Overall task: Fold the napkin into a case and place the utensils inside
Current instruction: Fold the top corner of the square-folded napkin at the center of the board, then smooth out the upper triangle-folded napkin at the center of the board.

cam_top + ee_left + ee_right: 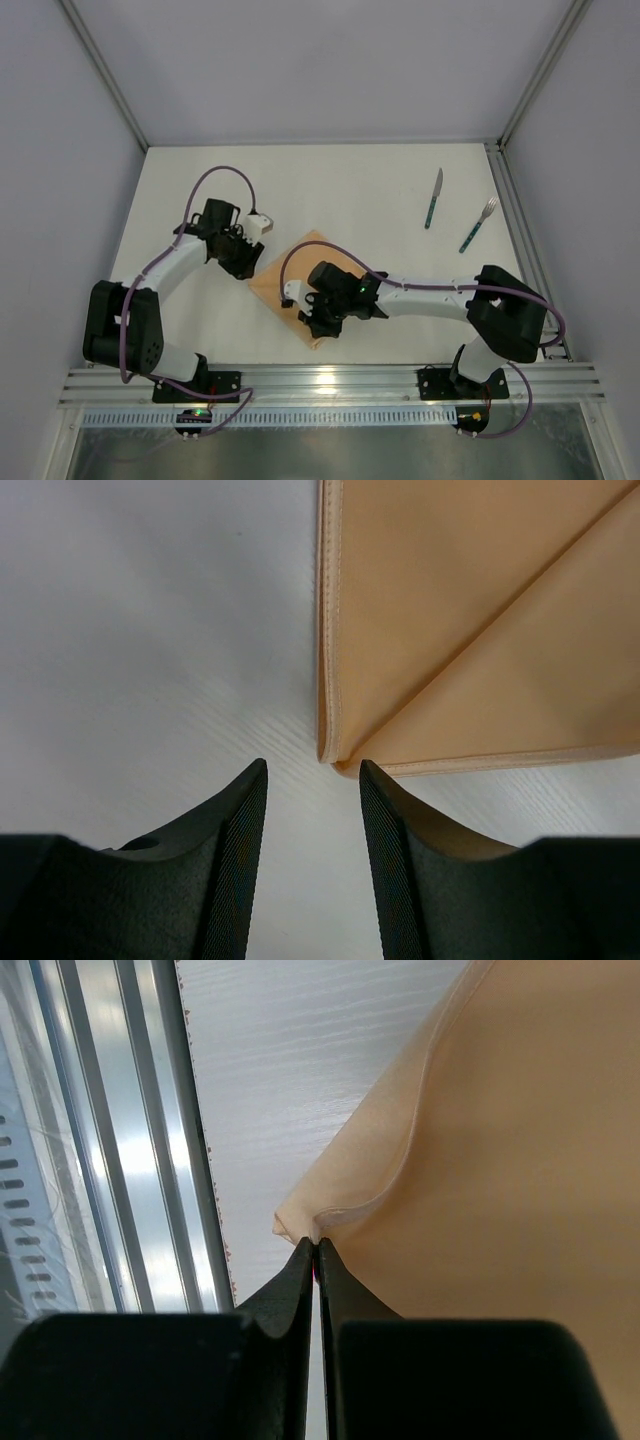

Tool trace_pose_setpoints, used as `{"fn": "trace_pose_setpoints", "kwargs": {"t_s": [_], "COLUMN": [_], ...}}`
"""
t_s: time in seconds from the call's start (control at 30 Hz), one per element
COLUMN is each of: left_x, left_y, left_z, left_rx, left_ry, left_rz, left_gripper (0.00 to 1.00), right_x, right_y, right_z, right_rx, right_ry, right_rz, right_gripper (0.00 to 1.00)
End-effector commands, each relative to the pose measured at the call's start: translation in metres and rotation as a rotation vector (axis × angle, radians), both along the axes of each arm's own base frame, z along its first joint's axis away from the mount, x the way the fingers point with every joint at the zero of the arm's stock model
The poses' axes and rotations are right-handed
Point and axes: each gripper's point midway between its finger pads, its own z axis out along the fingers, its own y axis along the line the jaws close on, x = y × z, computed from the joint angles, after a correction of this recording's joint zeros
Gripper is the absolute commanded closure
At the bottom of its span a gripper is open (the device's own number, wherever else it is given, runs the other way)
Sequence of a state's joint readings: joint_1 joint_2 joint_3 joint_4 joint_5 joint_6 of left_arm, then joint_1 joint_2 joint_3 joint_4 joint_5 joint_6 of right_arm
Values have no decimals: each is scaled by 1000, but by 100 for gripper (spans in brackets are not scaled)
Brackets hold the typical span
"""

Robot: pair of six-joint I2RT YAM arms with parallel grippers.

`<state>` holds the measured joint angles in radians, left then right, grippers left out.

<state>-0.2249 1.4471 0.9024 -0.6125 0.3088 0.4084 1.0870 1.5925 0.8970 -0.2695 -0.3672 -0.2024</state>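
Note:
The peach-orange napkin (268, 283) lies folded in the middle of the table, one fold line running diagonally across it (470, 620). My left gripper (245, 262) stands open just off the napkin's left corner, and that corner lies right ahead of the fingertips (313, 770) with nothing between them. My right gripper (318, 328) is shut on the napkin's near corner (316, 1243), where the hem (400, 1175) curls up. The knife (433, 198) and the fork (478, 225), both teal-handled, lie apart at the back right.
An aluminium rail (330, 382) runs along the table's near edge, close on the near side of my right gripper (120, 1130). Frame posts and grey walls bound the table at the back and sides.

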Motion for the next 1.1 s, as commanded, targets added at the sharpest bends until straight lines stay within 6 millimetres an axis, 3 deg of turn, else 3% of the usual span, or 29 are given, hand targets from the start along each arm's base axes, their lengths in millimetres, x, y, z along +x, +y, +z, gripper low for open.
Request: {"fn": "trace_pose_setpoints", "kwargs": {"t_s": [0.0,0.37,0.5,0.6,0.63,0.73,0.87,0.9,1.0,1.03,1.07], "left_x": [2,-25,-26,-24,-24,-23,-31,-32,-34,-32,-32], "left_y": [-16,-24,-23,-25,-26,-30,-41,-43,-46,-44,-43], "left_z": [15,1,-5,1,4,14,21,21,21,17,13], "left_rx": [-38,-17,-7,-18,-23,-30,-28,-26,-19,-2,8], "left_ry": [-33,20,34,15,9,-24,-54,-59,-72,-70,-61], "left_rz": [-64,-163,-155,-160,-160,-180,-243,-253,-264,-260,-258], "left_gripper": [55,56,57,57,57,57,57,57,57,57,57], "right_x": [-5,-10,-15,-19,-18,-16,0,16,43,65,71], "right_y": [7,13,14,17,18,24,26,21,3,-11,-22], "right_z": [5,-1,-6,3,8,33,61,66,58,53,41], "right_rx": [45,73,58,69,80,146,231,265,290,296,288], "right_ry": [5,41,53,52,49,31,10,27,136,154,178], "right_rz": [29,10,13,20,18,8,-79,-158,-363,-457,-517], "right_gripper": [96,91,67,61,54,53,53,53,64,69,77]}}
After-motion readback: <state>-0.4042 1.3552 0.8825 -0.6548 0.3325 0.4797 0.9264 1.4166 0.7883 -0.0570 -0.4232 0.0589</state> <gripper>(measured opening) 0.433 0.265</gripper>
